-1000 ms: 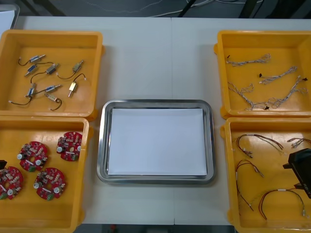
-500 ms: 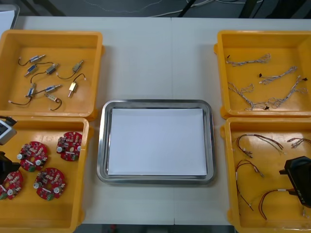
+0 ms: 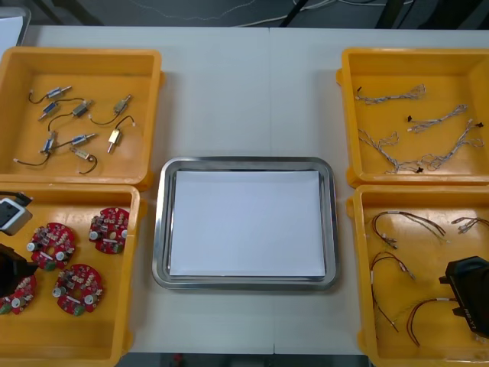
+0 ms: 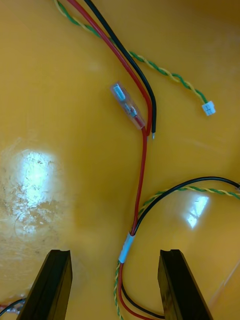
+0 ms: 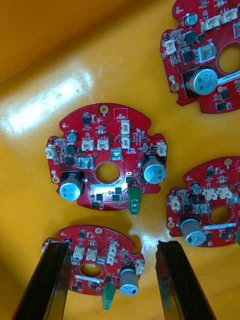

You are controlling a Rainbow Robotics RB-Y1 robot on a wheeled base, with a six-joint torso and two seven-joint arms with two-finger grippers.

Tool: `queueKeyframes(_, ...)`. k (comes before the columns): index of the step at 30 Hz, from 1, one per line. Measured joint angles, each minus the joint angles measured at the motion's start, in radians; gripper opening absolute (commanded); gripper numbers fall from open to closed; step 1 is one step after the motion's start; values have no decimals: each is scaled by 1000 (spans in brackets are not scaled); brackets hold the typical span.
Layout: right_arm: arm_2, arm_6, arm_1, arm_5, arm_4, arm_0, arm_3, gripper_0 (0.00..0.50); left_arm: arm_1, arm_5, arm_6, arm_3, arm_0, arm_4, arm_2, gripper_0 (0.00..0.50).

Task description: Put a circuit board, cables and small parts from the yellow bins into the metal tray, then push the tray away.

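- Middle of the table: the metal tray lies flat, its inside white
- Left of the tray, on the robot's near side, the near left bin holds four round red circuit boards, lying flat and apart from one another
- The left gripper hangs over that bin at the side farthest from the tray, above the board lying there
- Its fingers are released and spread wide; one of the circuit boards lies on the bin floor between them, and whether they touch it cannot be told
- Three more boards lie beyond the fingertips, the closest just past them
- Left of the tray, on the far side, the far left bin holds small metal parts with thin dark leads
- Right of the tray, on the far side, the far right bin holds twisted blue and white cables
- Right of the tray, on the near side, the near right bin holds red and yellow cables
- The right gripper hangs over that bin at the side farthest from the tray, above the cables
- Its fingers are likewise released, wide apart and grasping nothing
- A cable of red, black and yellow-green strands runs along the bin floor between them; a white sleeve binds the strands close to the fingertips, apart from both
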Motion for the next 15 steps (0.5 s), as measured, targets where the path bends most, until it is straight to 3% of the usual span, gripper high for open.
queueKeyframes(5, 20, 0, 2, -79, 14, 1, 55, 500, -22, -30, 0, 4, -3, -23, -23, 500)
queueKeyframes(15, 30, 0, 3, -86, 28, 1, 67, 500, -41, -90, 0, 6, -3, -97, -68, 500)
